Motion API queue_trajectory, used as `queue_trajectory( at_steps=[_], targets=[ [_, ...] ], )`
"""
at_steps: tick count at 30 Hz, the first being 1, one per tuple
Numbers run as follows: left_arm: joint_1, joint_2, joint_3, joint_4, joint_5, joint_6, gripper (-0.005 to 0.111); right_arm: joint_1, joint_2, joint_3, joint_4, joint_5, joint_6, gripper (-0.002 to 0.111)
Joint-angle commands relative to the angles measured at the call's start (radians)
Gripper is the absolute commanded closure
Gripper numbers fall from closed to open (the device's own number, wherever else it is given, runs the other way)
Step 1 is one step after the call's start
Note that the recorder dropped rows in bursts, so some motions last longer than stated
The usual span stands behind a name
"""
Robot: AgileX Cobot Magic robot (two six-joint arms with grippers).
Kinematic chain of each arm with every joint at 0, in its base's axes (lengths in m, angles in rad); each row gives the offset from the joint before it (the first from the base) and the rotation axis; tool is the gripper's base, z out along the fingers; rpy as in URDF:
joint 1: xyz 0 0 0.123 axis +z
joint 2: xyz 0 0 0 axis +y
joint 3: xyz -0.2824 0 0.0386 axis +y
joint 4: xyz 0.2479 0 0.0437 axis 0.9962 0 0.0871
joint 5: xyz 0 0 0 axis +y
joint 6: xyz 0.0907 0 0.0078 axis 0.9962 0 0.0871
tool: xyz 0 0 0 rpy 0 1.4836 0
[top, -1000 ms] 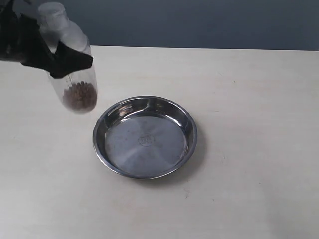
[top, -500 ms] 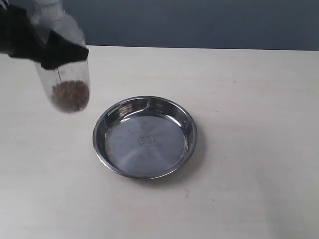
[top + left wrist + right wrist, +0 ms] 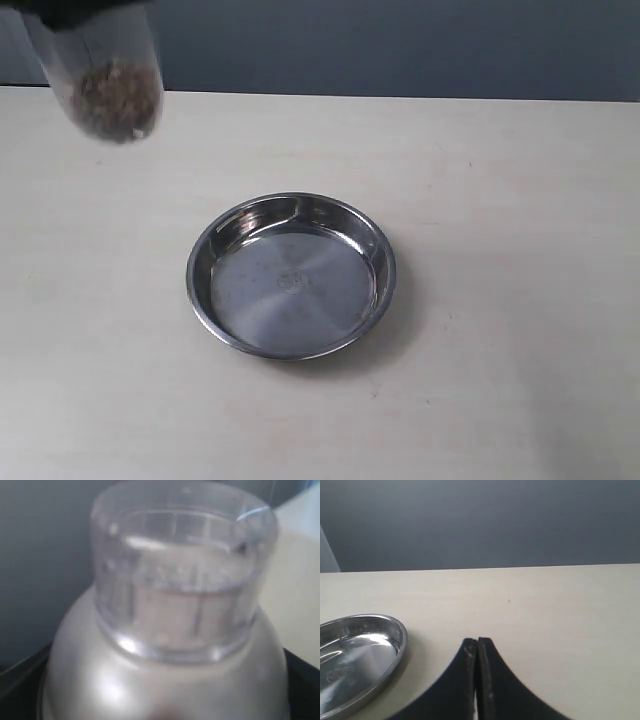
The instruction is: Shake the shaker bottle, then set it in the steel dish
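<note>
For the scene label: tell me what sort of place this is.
Probably a lab test bench rather than a kitchen: a plain pale tabletop, a featureless grey-blue wall behind it, and a steel dish and shaker bottle of brown granules as props.

2 matte black fingers (image 3: 455,680) are seen on the right gripper (image 3: 477,642), curved outward and tapered to thin tips. Of the left gripper (image 3: 85,8), only black edges are shown.
</note>
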Motion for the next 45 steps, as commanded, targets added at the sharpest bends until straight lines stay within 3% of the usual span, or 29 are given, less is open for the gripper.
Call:
queue_trajectory(
  at_steps=[1,4,9,12,15,17,19,21,23,24,26,27,29,30,32,34,35,37,38,39,41,42,43,45],
  targets=[
    [-0.003,0.072,0.171,-0.002,-0.058,-0.006,0.106,-0.004,-0.004,0.001,0.000,-0.012,0.000,0.109],
    [-0.001,0.098,0.166,-0.088,-0.011,0.040,0.106,-0.004,-0.004,0.001,0.000,-0.012,0.000,0.109],
    [-0.001,-0.051,0.000,-0.012,-0.005,-0.032,0.106,-0.004,-0.004,0.001,0.000,-0.017,0.000,0.109],
    [-0.007,-0.026,0.114,0.020,-0.025,-0.031,0.106,-0.004,-0.004,0.001,0.000,-0.018,0.000,0.109],
    [-0.020,0.062,0.237,-0.025,-0.134,0.008,0.106,-0.004,-0.004,0.001,0.000,-0.018,0.000,0.109],
    [-0.020,0.044,0.181,-0.056,-0.038,0.009,0.106,-0.004,-0.004,0.001,0.000,-0.018,0.000,0.109],
    [-0.020,-0.025,0.049,-0.055,0.035,-0.013,0.106,-0.004,-0.004,0.001,0.000,-0.018,0.000,0.109],
    [-0.022,-0.088,-0.032,-0.014,0.002,-0.042,0.106,-0.004,-0.004,0.001,0.000,-0.018,0.000,0.109],
    [-0.025,-0.094,0.015,0.020,-0.028,-0.085,0.106,-0.004,-0.004,0.001,0.000,-0.018,0.000,0.109],
    [-0.027,-0.030,0.150,0.009,-0.052,-0.065,0.106,-0.004,-0.004,0.001,0.000,-0.018,0.000,0.109],
    [-0.032,0.069,0.280,-0.042,-0.081,-0.023,0.106,-0.004,-0.004,0.001,0.000,-0.018,0.000,0.109],
    [-0.029,0.060,0.252,-0.042,-0.050,-0.023,0.106,-0.004,-0.004,0.001,0.000,-0.018,0.000,0.109],
    [-0.029,-0.105,0.050,-0.021,-0.033,-0.065,0.106,-0.004,-0.004,0.001,0.000,-0.018,0.000,0.109],
    [-0.032,-0.128,0.038,-0.010,-0.043,-0.067,0.106,-0.004,-0.004,0.001,0.000,-0.013,0.000,0.109],
    [-0.031,-0.101,0.153,0.054,-0.060,-0.108,0.106,-0.004,-0.004,0.001,0.000,-0.013,0.000,0.109],
    [-0.031,0.008,0.317,-0.011,-0.128,-0.062,0.106,-0.004,-0.004,0.001,0.000,-0.013,0.000,0.109],
    [-0.031,0.019,0.307,-0.035,-0.076,-0.049,0.106,-0.004,-0.004,0.001,0.000,-0.013,0.000,0.109],
    [-0.031,-0.073,0.154,-0.044,-0.005,-0.061,0.106,-0.004,-0.004,0.001,0.000,-0.013,0.000,0.109],
    [-0.031,-0.158,0.048,-0.017,-0.031,-0.083,0.106,-0.004,-0.004,0.001,0.000,-0.013,0.000,0.109],
    [-0.031,-0.184,0.041,0.022,-0.046,-0.108,0.106,-0.004,-0.004,0.001,0.000,-0.013,0.000,0.109],
    [-0.031,-0.149,0.194,0.085,-0.082,-0.144,0.106,-0.004,-0.004,0.001,0.000,-0.013,0.000,0.109],
    [-0.031,-0.071,0.331,-0.007,-0.154,-0.091,0.106,-0.004,-0.004,0.001,0.000,-0.013,0.000,0.109],
    [-0.031,-0.046,0.355,-0.030,-0.135,-0.064,0.106,-0.004,-0.004,0.001,0.000,-0.013,0.000,0.109],
    [-0.031,-0.072,0.266,-0.041,-0.013,-0.028,0.106,-0.004,-0.004,0.001,0.000,-0.013,0.000,0.109]
  ],
)
